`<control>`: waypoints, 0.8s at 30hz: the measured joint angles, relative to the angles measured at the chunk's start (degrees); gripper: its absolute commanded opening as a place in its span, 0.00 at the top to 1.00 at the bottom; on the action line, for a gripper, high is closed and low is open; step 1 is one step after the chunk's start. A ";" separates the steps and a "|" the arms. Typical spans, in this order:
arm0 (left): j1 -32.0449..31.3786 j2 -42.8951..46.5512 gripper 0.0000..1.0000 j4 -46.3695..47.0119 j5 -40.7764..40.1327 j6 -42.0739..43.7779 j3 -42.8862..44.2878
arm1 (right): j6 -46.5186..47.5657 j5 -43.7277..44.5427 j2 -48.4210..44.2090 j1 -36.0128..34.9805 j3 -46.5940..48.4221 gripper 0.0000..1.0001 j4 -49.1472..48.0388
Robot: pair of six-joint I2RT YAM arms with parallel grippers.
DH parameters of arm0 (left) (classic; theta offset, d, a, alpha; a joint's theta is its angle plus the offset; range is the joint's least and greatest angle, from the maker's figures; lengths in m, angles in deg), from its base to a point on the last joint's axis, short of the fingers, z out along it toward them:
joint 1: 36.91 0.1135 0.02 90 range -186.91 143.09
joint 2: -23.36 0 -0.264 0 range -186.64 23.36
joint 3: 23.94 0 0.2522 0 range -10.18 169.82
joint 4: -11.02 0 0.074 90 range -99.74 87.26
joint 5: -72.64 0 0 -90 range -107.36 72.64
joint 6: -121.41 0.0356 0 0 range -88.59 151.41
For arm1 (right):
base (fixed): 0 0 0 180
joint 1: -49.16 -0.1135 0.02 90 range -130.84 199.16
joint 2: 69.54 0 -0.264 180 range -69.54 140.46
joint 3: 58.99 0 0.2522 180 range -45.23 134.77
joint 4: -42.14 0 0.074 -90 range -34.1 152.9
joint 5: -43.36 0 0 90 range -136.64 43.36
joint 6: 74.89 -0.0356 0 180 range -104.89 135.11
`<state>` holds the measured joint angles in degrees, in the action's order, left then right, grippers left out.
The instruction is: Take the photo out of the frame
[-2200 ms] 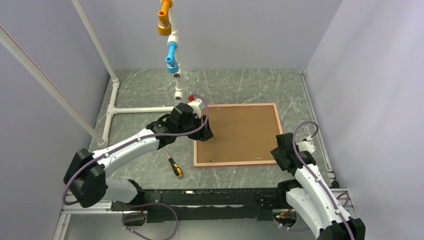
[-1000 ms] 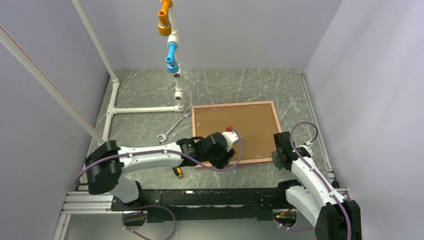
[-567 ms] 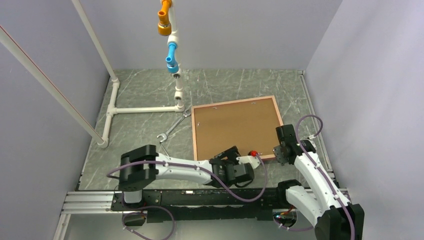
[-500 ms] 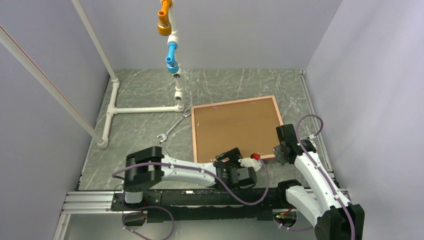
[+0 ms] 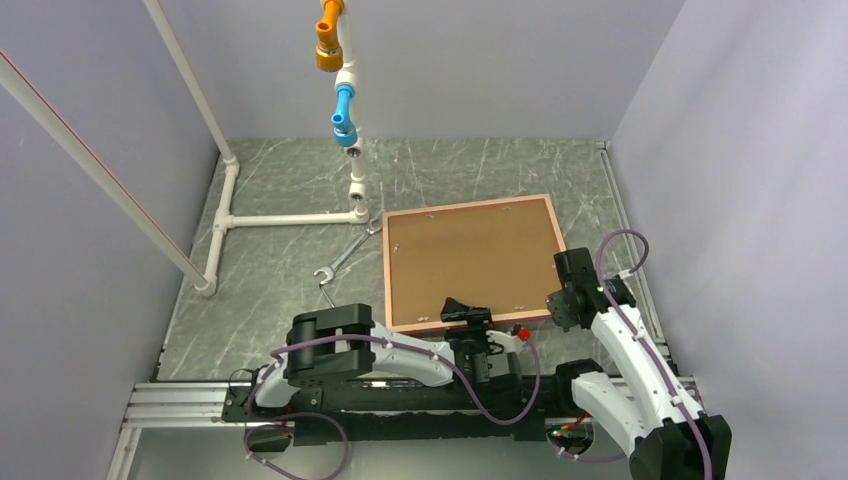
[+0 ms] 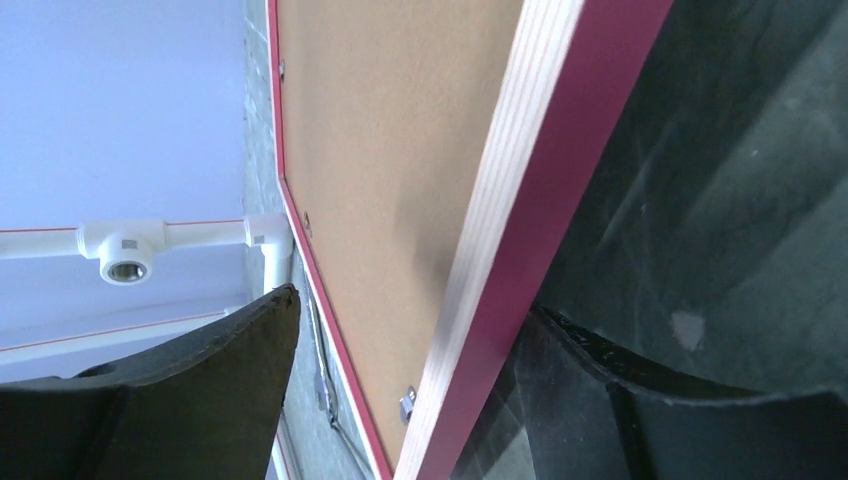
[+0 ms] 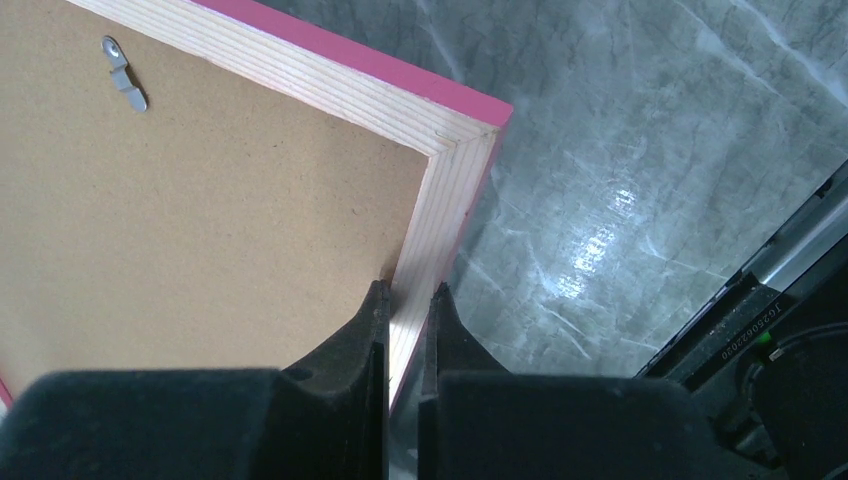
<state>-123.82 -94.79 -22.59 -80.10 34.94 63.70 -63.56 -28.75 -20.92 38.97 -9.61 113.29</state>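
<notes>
The frame (image 5: 470, 262) lies back up, its near rail between the wide-spread jaws of the left gripper (image 6: 410, 310). The right gripper (image 7: 405, 295) pinches its near rail.

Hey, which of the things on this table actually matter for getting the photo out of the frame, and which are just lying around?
Part of the job: frame, face down; its backing board; right gripper, pinching the frame's near rail; left gripper, open at its near edge. The photo itself is hidden.
Lying about: wrench; white pipe structure.
</notes>
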 measured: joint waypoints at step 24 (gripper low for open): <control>4.76 -2.60 0.67 11.93 2.91 14.49 -1.68 | 0.17 -1.88 -1.84 0.04 1.81 1.00 1.22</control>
<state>-119.06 -97.39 -10.66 -77.19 49.43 62.02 -63.39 -30.63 -22.76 39.01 -7.80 114.51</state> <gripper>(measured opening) 0.424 0.085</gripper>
